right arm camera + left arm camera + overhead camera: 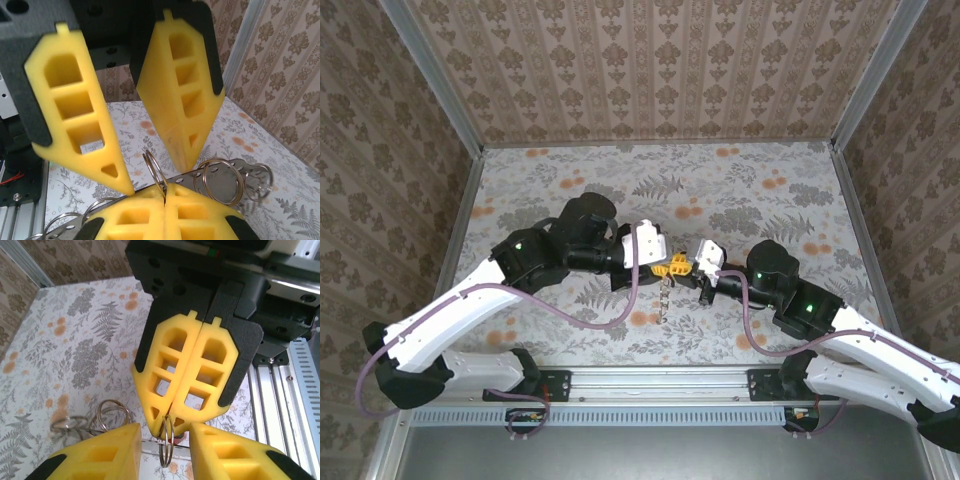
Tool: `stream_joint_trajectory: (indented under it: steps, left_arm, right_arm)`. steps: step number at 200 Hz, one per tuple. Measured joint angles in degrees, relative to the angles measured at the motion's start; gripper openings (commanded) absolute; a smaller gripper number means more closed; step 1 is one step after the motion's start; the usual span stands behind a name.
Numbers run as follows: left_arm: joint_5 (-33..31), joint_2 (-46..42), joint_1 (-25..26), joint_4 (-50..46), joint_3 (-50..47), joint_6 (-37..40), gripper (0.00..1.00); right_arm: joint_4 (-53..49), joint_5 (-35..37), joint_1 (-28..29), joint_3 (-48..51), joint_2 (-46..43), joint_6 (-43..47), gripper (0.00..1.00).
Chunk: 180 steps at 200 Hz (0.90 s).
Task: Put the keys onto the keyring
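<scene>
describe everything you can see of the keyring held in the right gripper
The keyring is a thin hoop of doubled, dull grey metal wire, seen almost edge-on. It stands upright above the table, its lower part pinched between the shut fingers of the right gripper. Its upper part rises into the gap between the open fingers of the left gripper, which do not visibly touch it.

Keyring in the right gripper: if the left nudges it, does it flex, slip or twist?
Likely stiff: the keyring is doubled metal wire holding its curve. Probably slippery: bare metal, and the right gripper pinches only its edge, so a push may swivel it. Thin wire, so probably light.
</scene>
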State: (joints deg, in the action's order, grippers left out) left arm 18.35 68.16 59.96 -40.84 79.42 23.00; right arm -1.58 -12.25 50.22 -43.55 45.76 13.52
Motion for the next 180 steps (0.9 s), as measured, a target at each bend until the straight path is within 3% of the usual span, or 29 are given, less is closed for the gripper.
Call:
stream_joint_trajectory:
  steps: [25, 49, 107, 180]
  left_arm:
    - [-0.4, 0.7, 0.1, -0.4, 0.6, 0.1, 0.23]
    - [-0.5, 0.7, 0.1, -0.4, 0.6, 0.7, 0.00]
    - [0.9, -0.5, -0.8, 1.4, -0.7, 1.0, 0.00]
    - [20.2, -10.8, -7.9, 18.0, -13.0, -4.2, 0.00]
  right_arm:
    - [-0.4, 0.5, 0.0, 0.0, 0.0, 0.0, 0.00]
    - [-0.4, 0.7, -0.1, 0.0, 0.0, 0.0, 0.00]
    - [-0.1, 0.3, -0.1, 0.0, -0.1, 0.0, 0.02]
    - [4.8, -5.2, 0.3, 0.0, -2.7, 0.0, 0.17]
